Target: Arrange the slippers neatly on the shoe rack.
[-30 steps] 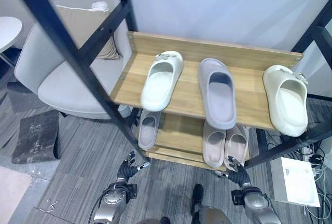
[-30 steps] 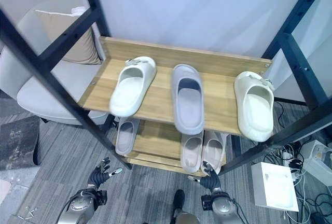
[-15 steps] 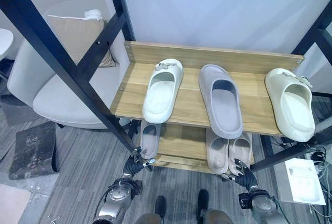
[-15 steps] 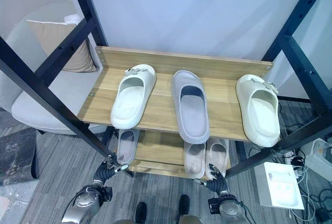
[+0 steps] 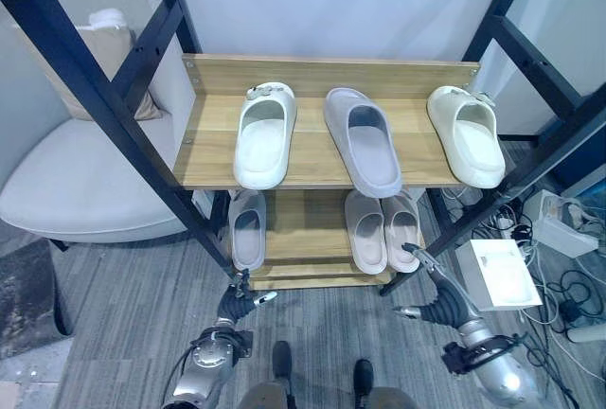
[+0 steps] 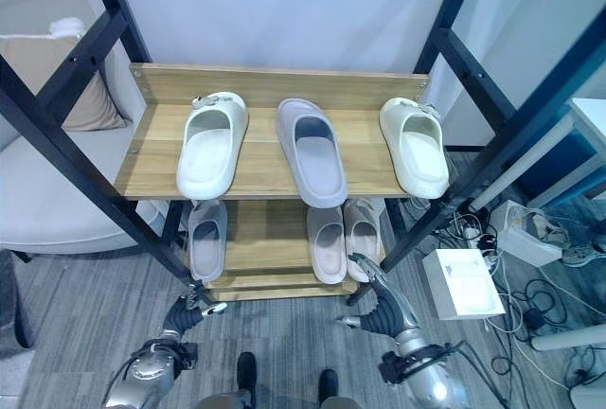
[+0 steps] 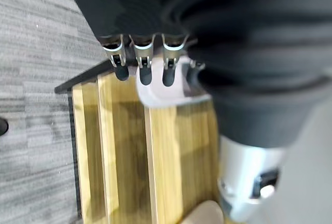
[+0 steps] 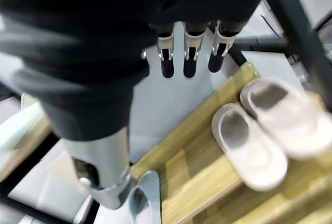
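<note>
The wooden shoe rack [image 5: 322, 74] has more than two shelves. On the top shelf a white slipper [image 5: 263, 134], a grey slipper [image 5: 363, 141] and a cream slipper [image 5: 466, 134] lie toes forward, the grey one slightly angled. The lower shelf [image 5: 308, 239] holds a single grey slipper [image 5: 247, 229] at the left and a pale pair [image 5: 365, 232] [image 5: 401, 229] at the right, also seen as the pair [image 8: 249, 146] in the right wrist view. My left hand [image 5: 235, 305] hangs open below the rack's front left corner. My right hand [image 5: 436, 305] is open in front of the pale pair, fingers straight, holding nothing.
Black metal frame posts [image 5: 104, 97] cross in front of the rack on both sides. A grey armchair [image 5: 66, 191] with a beige cushion [image 5: 109, 49] stands at the left. A white box [image 5: 497, 272] and a power strip [image 5: 559, 224] with cables lie on the floor at the right.
The camera has shifted, so the rack now sits centred and squarer. My right hand has risen and its fingers have stretched toward the lower shelf's right side. The slippers have not moved.
</note>
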You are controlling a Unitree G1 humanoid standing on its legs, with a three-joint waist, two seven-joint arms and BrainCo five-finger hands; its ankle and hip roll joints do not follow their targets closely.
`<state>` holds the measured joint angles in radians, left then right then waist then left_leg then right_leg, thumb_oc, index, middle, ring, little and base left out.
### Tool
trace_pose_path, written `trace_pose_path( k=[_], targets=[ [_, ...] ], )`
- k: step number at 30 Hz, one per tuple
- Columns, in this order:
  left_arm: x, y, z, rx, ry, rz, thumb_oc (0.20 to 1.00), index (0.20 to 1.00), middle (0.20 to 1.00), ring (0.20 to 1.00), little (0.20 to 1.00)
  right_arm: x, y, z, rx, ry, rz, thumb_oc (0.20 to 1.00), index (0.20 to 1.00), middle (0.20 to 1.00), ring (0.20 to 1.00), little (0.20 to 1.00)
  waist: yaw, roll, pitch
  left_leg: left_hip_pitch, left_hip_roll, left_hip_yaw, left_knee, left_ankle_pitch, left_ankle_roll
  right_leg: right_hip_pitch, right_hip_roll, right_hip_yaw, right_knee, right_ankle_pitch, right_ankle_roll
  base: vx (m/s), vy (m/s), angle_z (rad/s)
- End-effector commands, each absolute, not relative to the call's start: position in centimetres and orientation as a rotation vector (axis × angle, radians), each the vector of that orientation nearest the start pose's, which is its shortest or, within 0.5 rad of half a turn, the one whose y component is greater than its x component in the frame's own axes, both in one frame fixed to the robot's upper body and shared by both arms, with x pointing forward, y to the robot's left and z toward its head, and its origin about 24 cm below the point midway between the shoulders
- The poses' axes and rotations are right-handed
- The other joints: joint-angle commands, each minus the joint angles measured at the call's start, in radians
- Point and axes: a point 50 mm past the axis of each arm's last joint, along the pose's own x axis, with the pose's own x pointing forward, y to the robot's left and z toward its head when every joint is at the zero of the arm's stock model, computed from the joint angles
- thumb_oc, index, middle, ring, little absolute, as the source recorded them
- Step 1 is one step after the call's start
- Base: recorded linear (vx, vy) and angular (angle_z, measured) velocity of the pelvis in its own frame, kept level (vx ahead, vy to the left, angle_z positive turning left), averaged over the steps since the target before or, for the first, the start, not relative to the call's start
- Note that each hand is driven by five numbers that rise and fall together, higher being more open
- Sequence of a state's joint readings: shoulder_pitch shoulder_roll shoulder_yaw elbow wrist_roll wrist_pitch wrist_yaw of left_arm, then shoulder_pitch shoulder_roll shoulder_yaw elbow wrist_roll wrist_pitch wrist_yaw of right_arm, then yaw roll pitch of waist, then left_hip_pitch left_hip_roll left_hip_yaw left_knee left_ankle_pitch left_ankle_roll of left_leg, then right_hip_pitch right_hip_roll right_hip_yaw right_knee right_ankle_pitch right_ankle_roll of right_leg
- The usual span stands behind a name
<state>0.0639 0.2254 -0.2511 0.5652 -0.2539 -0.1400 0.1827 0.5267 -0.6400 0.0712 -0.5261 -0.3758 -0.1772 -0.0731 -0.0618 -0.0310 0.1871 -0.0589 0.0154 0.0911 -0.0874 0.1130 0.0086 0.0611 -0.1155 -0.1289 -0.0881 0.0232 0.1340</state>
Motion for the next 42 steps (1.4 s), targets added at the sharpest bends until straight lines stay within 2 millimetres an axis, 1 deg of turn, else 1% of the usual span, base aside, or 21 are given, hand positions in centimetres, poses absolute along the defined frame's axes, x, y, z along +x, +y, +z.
trace_pose_path(
  k=[1,2,3,4,6,7,9,12,14,15,18,19,20,23,24,29,33,36,38,39,42],
  targets=[
    [21.0,18.4,-7.0,0.142,0.415,0.054,1.0,1.0,1.0,1.0,1.0,16.3,-18.5,13.1,-0.863,-0.493,0.287,1.0,1.0,1.0,1.0,1.0,-0.016,-0.042,-0.051,0.112,-0.009,-0.045,0.001,-0.123,-0.032,-0.013,0.009,0.003,0.027,-0.004,0.022,0.03,-0.032,-0.12],
    [20.9,18.2,-7.1,0.139,0.418,0.046,1.0,1.0,1.0,1.0,1.0,16.4,-18.4,14.4,-0.863,-0.563,0.279,1.0,1.0,1.0,1.0,1.0,-0.018,-0.04,-0.058,0.115,-0.009,-0.049,0.002,-0.124,-0.032,-0.01,0.01,0.001,0.028,-0.005,0.021,0.03,-0.021,-0.12],
    [20.9,18.2,-7.1,0.139,0.418,0.046,1.0,1.0,1.0,1.0,1.0,16.4,-18.5,14.4,-0.863,-0.562,0.28,1.0,1.0,1.0,1.0,1.0,-0.019,-0.039,-0.057,0.115,-0.009,-0.049,0.002,-0.125,-0.032,-0.009,0.01,0.0,0.028,-0.005,0.021,0.01,-0.013,-0.06],
    [20.8,17.8,-7.3,0.132,0.429,0.026,1.0,1.0,1.0,1.0,1.0,16.8,-17.9,16.3,-0.749,-0.652,0.29,1.0,1.0,1.0,1.0,1.0,-0.016,-0.037,-0.067,0.12,-0.009,-0.055,0.002,-0.126,-0.032,-0.004,0.011,-0.004,0.026,-0.007,0.018,0.0,-0.009,0.04],
    [20.7,17.7,-7.3,0.131,0.433,0.021,1.0,1.0,1.0,1.0,1.0,17.0,-17.9,17.1,-0.691,-0.692,0.289,1.0,1.0,1.0,1.0,1.0,-0.015,-0.036,-0.07,0.123,-0.008,-0.059,0.002,-0.127,-0.032,0.001,0.01,-0.009,0.025,-0.008,0.017,0.01,-0.006,0.16],
    [20.6,17.3,-7.5,0.127,0.444,0.004,1.0,1.0,1.0,1.0,1.0,17.5,-17.6,19.2,-0.604,-0.796,0.273,1.0,1.0,1.0,1.0,1.0,-0.009,-0.033,-0.078,0.125,-0.008,-0.064,0.001,-0.127,-0.032,0.006,0.01,-0.013,0.022,-0.009,0.014,0.02,-0.001,0.21],
    [20.3,17.2,-7.7,0.116,0.455,0.003,1.0,1.0,1.0,1.0,1.0,18.1,-17.4,20.9,-0.502,-0.891,0.24,1.0,1.0,1.0,1.0,1.0,0.004,-0.03,-0.087,0.127,-0.008,-0.07,0.0,-0.129,-0.032,0.009,0.008,-0.02,0.02,-0.01,0.012,0.02,0.002,0.1],
    [20.1,17.0,-7.8,0.109,0.464,-0.008,1.0,1.0,1.0,1.0,1.0,19.2,-17.2,22.5,-0.508,-0.977,0.197,1.0,1.0,1.0,1.0,1.0,0.021,-0.027,-0.093,0.127,-0.009,-0.077,0.0,-0.13,-0.031,0.013,0.008,-0.027,0.017,-0.011,0.01,0.01,0.005,0.13],
    [20.0,17.2,-7.9,0.098,0.472,-0.002,1.0,1.0,1.0,1.0,1.0,21.2,-16.7,24.0,-0.538,-1.047,0.14,1.0,1.0,1.0,1.0,1.0,0.046,-0.029,-0.093,0.13,-0.009,-0.086,0.0,-0.13,-0.03,0.017,0.006,-0.036,0.016,-0.009,0.006,0.02,0.009,0.16],
    [20.0,17.2,-7.9,0.097,0.471,0.0,1.0,1.0,1.0,1.0,1.0,21.2,-16.7,24.0,-0.538,-1.049,0.141,1.0,1.0,1.0,1.0,1.0,0.044,-0.029,-0.092,0.13,-0.009,-0.086,0.0,-0.13,-0.03,0.018,0.006,-0.036,0.016,-0.009,0.006,0.01,0.002,0.14],
    [19.6,17.3,-8.1,0.091,0.488,0.003,1.0,1.0,1.0,1.0,1.0,23.4,-16.6,24.0,-0.529,-1.011,0.099,1.0,1.0,1.0,1.0,1.0,0.066,-0.031,-0.089,0.132,-0.009,-0.095,0.0,-0.131,-0.031,0.024,0.004,-0.048,0.016,-0.011,0.004,0.03,0.006,0.08],
    [19.3,17.5,-8.3,0.094,0.499,-0.002,1.0,1.0,1.0,1.0,1.0,25.3,-17.0,23.7,-0.608,-0.958,0.051,1.0,1.0,1.0,1.0,1.0,0.086,-0.035,-0.084,0.133,-0.01,-0.107,0.0,-0.131,-0.03,0.029,0.003,-0.057,0.02,-0.014,0.003,0.03,0.006,0.08],
    [19.3,17.5,-8.3,0.094,0.499,-0.001,1.0,1.0,1.0,1.0,1.0,25.3,-16.9,23.7,-0.608,-0.958,0.052,1.0,1.0,1.0,1.0,1.0,0.085,-0.035,-0.083,0.133,-0.01,-0.108,0.0,-0.131,-0.03,0.029,0.002,-0.057,0.02,-0.014,0.003,0.03,-0.002,0.15],
    [18.8,17.9,-8.6,0.101,0.519,-0.006,1.0,1.0,1.0,1.0,1.0,27.2,-17.7,23.4,-0.687,-0.894,-0.011,1.0,1.0,1.0,1.0,1.0,0.112,-0.038,-0.073,0.134,-0.015,-0.124,0.005,-0.133,-0.027,0.038,0.0,-0.074,0.025,-0.021,0.002,0.03,0.004,0.22],
    [18.5,18.1,-8.8,0.105,0.533,-0.006,1.0,1.0,1.0,1.0,1.0,28.4,-18.3,22.8,-0.708,-0.835,-0.045,1.0,1.0,1.0,1.0,1.0,0.126,-0.041,-0.068,0.131,-0.017,-0.134,0.006,-0.134,-0.027,0.042,-0.003,-0.085,0.028,-0.024,0.001,0.06,0.008,0.13],
    [18.1,18.6,-9.0,0.112,0.549,-0.006,1.0,1.0,1.0,1.0,1.0,29.8,-19.7,21.8,-0.802,-0.747,-0.103,1.0,1.0,1.0,1.0,1.0,0.152,-0.045,-0.056,0.123,-0.021,-0.158,0.01,-0.134,-0.025,0.049,-0.004,-0.112,0.032,-0.035,0.001,0.06,0.006,0.21],
    [17.9,18.9,-9.1,0.121,0.558,-0.01,1.0,1.0,1.0,1.0,1.0,30.2,-20.5,21.7,-0.851,-0.72,-0.132,1.0,1.0,1.0,1.0,1.0,0.162,-0.047,-0.052,0.118,-0.022,-0.167,0.009,-0.134,-0.026,0.051,-0.005,-0.121,0.03,-0.038,0.002,0.04,0.006,0.11],
    [17.6,19.2,-9.3,0.127,0.572,-0.008,1.0,1.0,1.0,1.0,1.0,30.9,-22.1,21.4,-0.901,-0.663,-0.185,1.0,1.0,1.0,1.0,1.0,0.173,-0.052,-0.047,0.112,-0.023,-0.172,0.007,-0.134,-0.028,0.051,-0.005,-0.129,0.024,-0.04,0.004,0.04,0.002,0.05],
    [17.6,19.2,-9.2,0.126,0.567,-0.011,1.0,1.0,1.0,1.0,1.0,31.1,-22.3,21.5,-0.914,-0.66,-0.196,1.0,1.0,1.0,1.0,1.0,0.174,-0.052,-0.045,0.111,-0.022,-0.173,0.007,-0.134,-0.028,0.051,-0.005,-0.13,0.023,-0.039,0.004,0.02,0.006,0.14],
    [17.6,19.2,-9.2,0.127,0.566,-0.014,1.0,1.0,1.0,1.0,1.0,31.5,-23.1,21.5,-0.934,-0.631,-0.222,1.0,1.0,1.0,1.0,1.0,0.178,-0.055,-0.042,0.109,-0.022,-0.174,0.005,-0.133,-0.028,0.048,-0.004,-0.131,0.019,-0.038,0.004,0.02,0.01,0.14],
    [17.6,19.3,-9.2,0.124,0.567,-0.014,1.0,1.0,1.0,1.0,1.0,32.0,-24.0,21.3,-0.957,-0.588,-0.244,1.0,1.0,1.0,1.0,1.0,0.182,-0.057,-0.038,0.104,-0.022,-0.176,0.004,-0.131,-0.029,0.045,-0.004,-0.134,0.017,-0.037,0.004,0.01,0.005,0.03]
  ],
)
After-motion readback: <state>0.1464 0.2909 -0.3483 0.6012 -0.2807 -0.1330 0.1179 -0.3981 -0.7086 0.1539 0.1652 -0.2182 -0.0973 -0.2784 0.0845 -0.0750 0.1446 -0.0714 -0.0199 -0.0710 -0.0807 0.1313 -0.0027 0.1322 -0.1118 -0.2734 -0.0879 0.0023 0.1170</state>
